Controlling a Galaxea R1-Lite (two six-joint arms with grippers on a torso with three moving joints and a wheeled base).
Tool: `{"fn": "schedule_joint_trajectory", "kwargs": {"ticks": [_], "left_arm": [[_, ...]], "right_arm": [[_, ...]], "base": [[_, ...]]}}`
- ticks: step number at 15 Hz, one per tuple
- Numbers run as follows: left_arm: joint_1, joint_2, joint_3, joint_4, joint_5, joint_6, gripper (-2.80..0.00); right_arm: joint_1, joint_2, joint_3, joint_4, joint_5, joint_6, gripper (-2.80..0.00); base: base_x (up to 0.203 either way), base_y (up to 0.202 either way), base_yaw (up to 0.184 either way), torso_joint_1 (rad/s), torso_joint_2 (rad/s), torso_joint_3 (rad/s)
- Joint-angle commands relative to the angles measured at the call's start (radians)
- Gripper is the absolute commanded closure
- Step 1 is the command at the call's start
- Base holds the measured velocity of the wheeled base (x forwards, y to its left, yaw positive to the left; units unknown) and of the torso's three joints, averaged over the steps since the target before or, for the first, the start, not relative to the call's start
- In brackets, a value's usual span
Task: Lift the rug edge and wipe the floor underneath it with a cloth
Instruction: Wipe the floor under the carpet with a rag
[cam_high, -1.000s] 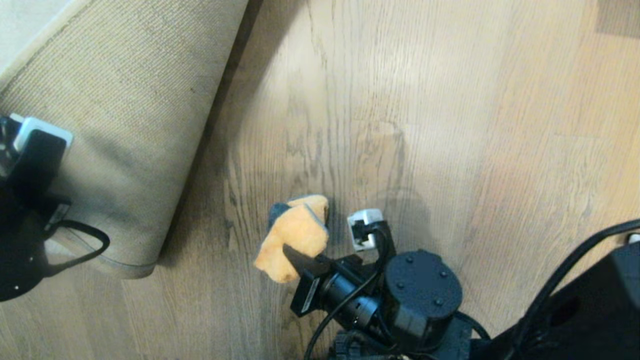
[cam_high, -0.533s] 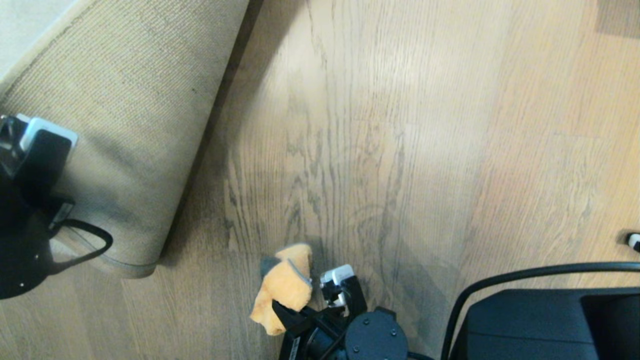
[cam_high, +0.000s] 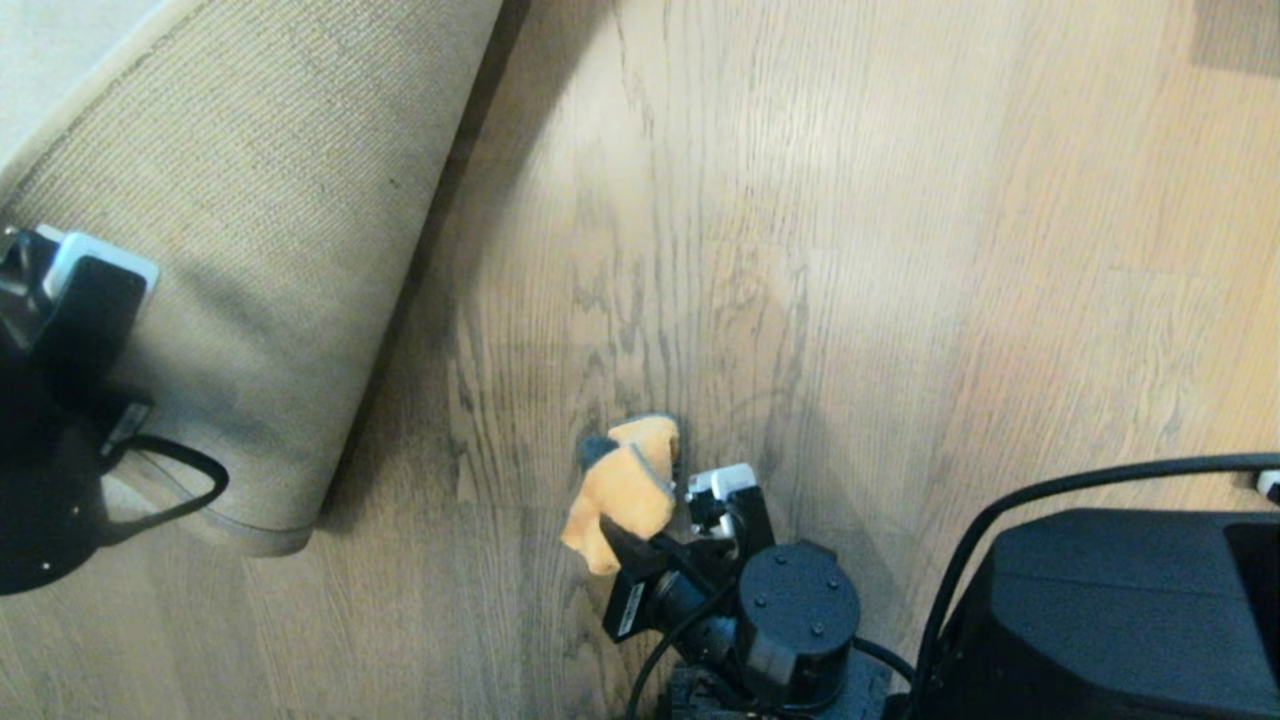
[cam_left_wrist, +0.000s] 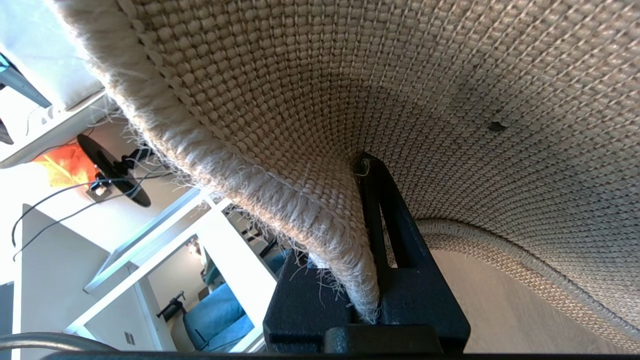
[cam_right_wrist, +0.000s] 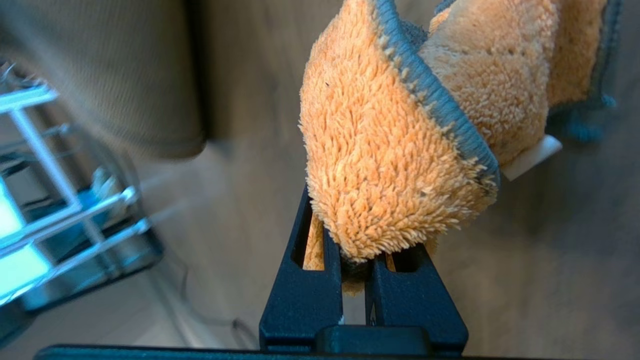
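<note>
The rug (cam_high: 260, 250) is folded back at the left, its tan woven backing facing up. My left gripper (cam_left_wrist: 357, 220) is shut on the rug edge (cam_left_wrist: 280, 200) and holds it up off the floor (cam_high: 800, 250); in the head view the left arm (cam_high: 60, 400) shows, at the left edge. My right gripper (cam_high: 625, 535) is shut on the fluffy orange cloth (cam_high: 625, 480) with grey trim, low over the bare planks right of the raised rug. The cloth (cam_right_wrist: 390, 165) bulges out beyond the fingers. I cannot tell whether it touches the wood.
The robot's black right arm (cam_high: 1100, 620) and a black cable (cam_high: 1050, 490) fill the lower right. A metal wire rack (cam_right_wrist: 60, 225) stands on the floor beyond the rug. White shelving (cam_left_wrist: 165, 225) and a blue sofa (cam_left_wrist: 215, 315) lie past the lifted rim.
The right gripper drew the cloth back toward the robot, then pushed it forward again, ending slightly to the right of where it began. The left gripper kept the rug still.
</note>
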Motion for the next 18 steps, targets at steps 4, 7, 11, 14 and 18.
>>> {"fn": "schedule_joint_trajectory", "kwargs": {"ticks": [4,7,11,14,18], "left_arm": [[-0.005,-0.001,0.0,-0.005,0.005,0.004,0.0],[-0.005,-0.015,0.0,-0.005,0.007,0.004,0.0],[-0.005,-0.026,0.009,-0.004,0.008,0.004,0.0],[-0.005,-0.023,0.009,-0.004,0.008,0.004,0.0],[-0.005,-0.021,0.011,-0.004,0.008,0.004,0.0]], "right_arm": [[-0.078,0.003,-0.006,-0.047,0.0,-0.04,0.0],[-0.101,0.008,-0.072,-0.047,0.0,-0.045,0.0],[-0.182,0.001,-0.111,-0.047,0.001,-0.067,0.0],[-0.278,-0.034,-0.153,-0.047,0.013,-0.106,0.0],[-0.349,-0.128,-0.157,-0.047,0.029,-0.118,0.0]], "base": [[0.0,0.0,0.0,0.0,0.0,0.0],[0.0,0.0,0.0,0.0,0.0,0.0],[0.0,0.0,0.0,0.0,0.0,0.0],[0.0,0.0,0.0,0.0,0.0,0.0],[0.0,0.0,0.0,0.0,0.0,0.0]]}}
